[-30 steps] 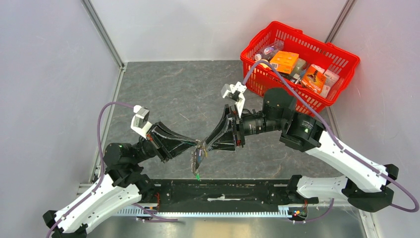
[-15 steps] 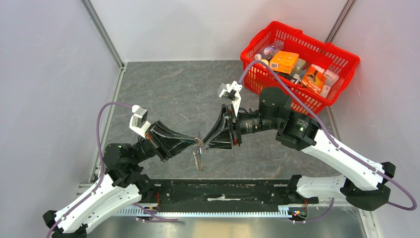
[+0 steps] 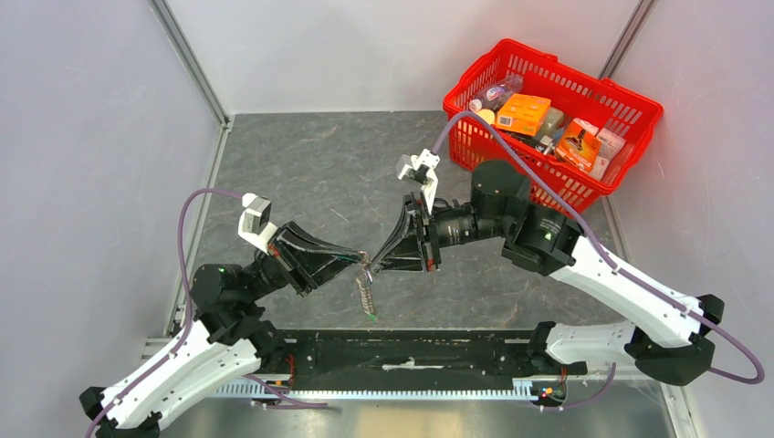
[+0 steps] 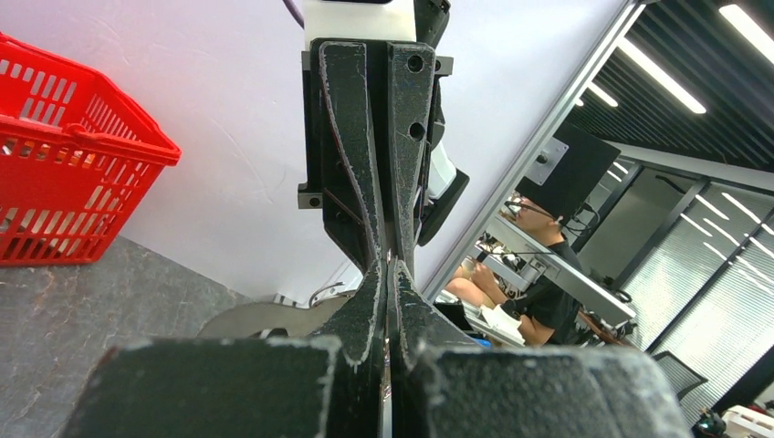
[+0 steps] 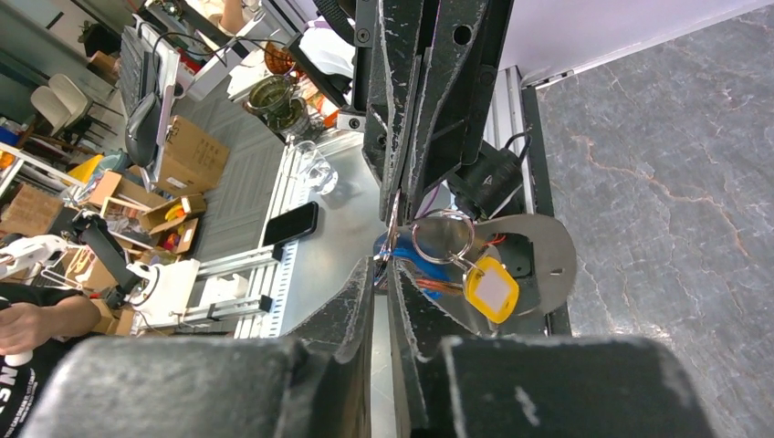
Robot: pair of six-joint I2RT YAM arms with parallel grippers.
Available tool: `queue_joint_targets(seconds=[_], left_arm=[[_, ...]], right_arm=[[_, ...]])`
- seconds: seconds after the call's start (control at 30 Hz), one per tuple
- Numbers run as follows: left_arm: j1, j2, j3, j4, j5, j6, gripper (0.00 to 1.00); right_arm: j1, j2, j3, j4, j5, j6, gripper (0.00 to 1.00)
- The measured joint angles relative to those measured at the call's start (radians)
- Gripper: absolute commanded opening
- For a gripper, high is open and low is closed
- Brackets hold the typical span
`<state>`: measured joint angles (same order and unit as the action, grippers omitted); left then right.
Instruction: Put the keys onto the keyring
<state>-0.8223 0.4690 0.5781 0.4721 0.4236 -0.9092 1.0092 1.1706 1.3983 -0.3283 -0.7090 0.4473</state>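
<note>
- Grey marbled tabletop [image 3: 301, 173], enclosed by pale walls [image 3: 91, 137] with metal corner posts [image 3: 192, 62].
- Ceiling strip lights [image 4: 666, 88] beyond.
- Cardboard boxes [image 5: 187, 160] on the floor.

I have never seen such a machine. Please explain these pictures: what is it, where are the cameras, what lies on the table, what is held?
Two robot arms are bolted at the near edge of a grey table, where a red basket of packets stands. One picture looks down from above; the other two come from a camera on each wrist, looking along its own fingers. The left fingers and right fingers, both closed, meet tip to tip above the table. The keyring hangs there: a metal ring, a yellow tag, something blue. Which arm holds which piece is unclear.
</note>
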Motion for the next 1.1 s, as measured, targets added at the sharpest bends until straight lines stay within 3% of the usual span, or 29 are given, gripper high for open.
queue_joint_targets(seconds=[0.13, 0.87, 0.9, 1.03, 1.1], left_arm=[[0.0, -0.002, -0.011, 0.007, -0.01, 0.0, 0.02], [0.0, -0.024, -0.054, 0.051, -0.076, -0.035, 0.02], [0.0, -0.025, -0.054, 0.055, -0.079, -0.037, 0.02], [0.0, -0.027, -0.055, 0.059, -0.083, -0.043, 0.02], [0.0, -0.031, -0.055, 0.059, -0.087, -0.043, 0.02]], right_arm=[[0.002, 0.007, 0.0, 0.002, -0.001, 0.003, 0.0], [0.011, 0.01, -0.084, 0.14, 0.025, 0.055, 0.0], [0.012, 0.01, -0.084, 0.144, 0.027, 0.058, 0.01], [0.015, 0.01, -0.084, 0.147, 0.034, 0.057, 0.22], [0.016, 0.01, -0.084, 0.14, 0.037, 0.056, 0.27]])
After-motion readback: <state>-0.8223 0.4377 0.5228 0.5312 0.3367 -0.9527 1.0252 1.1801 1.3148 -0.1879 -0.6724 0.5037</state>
